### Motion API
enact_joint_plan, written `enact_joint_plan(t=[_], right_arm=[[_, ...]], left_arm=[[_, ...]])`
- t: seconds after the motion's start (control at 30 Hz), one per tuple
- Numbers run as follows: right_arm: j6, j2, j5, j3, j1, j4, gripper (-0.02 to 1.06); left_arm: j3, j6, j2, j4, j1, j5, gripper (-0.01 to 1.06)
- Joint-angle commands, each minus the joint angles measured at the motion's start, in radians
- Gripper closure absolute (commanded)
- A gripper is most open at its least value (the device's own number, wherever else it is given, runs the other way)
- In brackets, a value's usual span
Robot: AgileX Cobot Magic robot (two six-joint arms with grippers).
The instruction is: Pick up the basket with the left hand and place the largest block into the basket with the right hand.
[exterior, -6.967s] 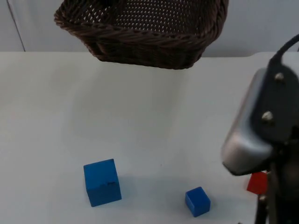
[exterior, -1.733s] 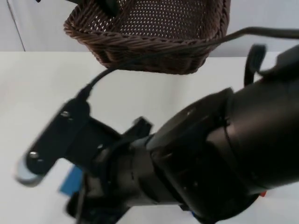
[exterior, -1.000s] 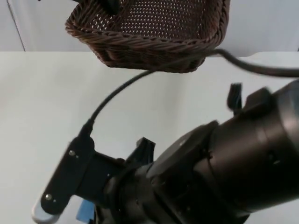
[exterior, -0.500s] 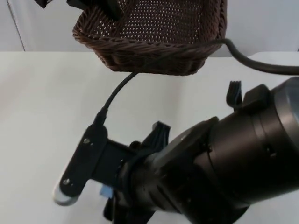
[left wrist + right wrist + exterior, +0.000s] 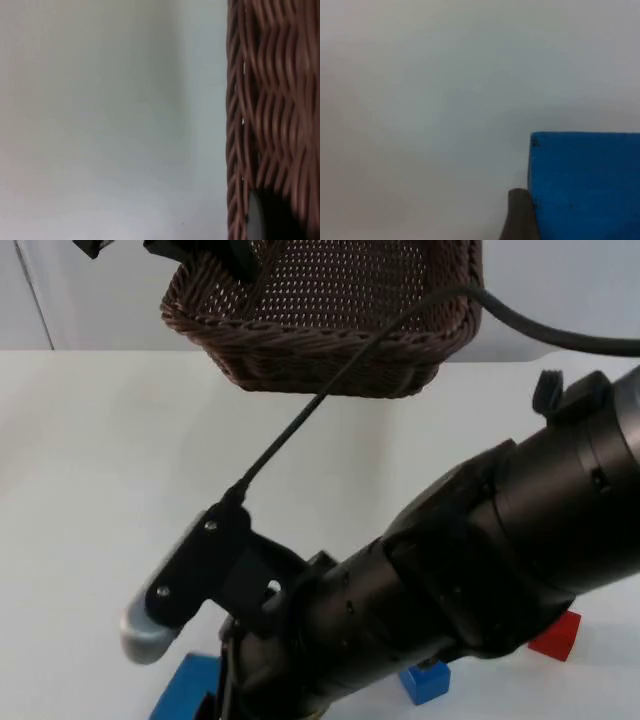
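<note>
The brown wicker basket hangs above the table's far edge, with my left gripper shut on its left rim. In the left wrist view its woven wall stands beside a black fingertip. My right arm reaches across the table to the near left. There my right gripper is shut on the large blue block. In the right wrist view this block rests against a fingertip, with the white table behind it.
A small blue block lies on the table near the front, partly under the right arm. A small red block sits to its right. The grey partition wall rises behind the basket.
The right arm has shifted and come down, partly covering the small blue block. The large blue block now sits lower-left of where it first lay. The basket has edged right.
</note>
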Motion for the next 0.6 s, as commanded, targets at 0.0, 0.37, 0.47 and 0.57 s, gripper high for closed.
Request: enact_joint_plan(t=[0.0, 0.37, 0.47, 0.57], right_arm=[[0.192, -0.004, 0.106, -0.018, -0.020, -0.264, 1.05], [0.996, -0.044, 0.421, -0.177, -0.045, -1.231, 1.05], [1.010, -0.084, 0.432, -0.166, -0.036, -1.242, 1.05], [1.028, -0.158, 0.386, -0.101, -0.020, -1.242, 1.05]], left_arm=[[-0.005, 0.006, -0.010, -0.027, -0.001, 0.017, 1.05], [-0.005, 0.006, -0.010, -0.027, -0.001, 0.019, 1.05], [-0.005, 0.006, -0.010, -0.027, -0.001, 0.023, 1.05], [-0.005, 0.006, -0.010, -0.027, -0.001, 0.023, 1.05]])
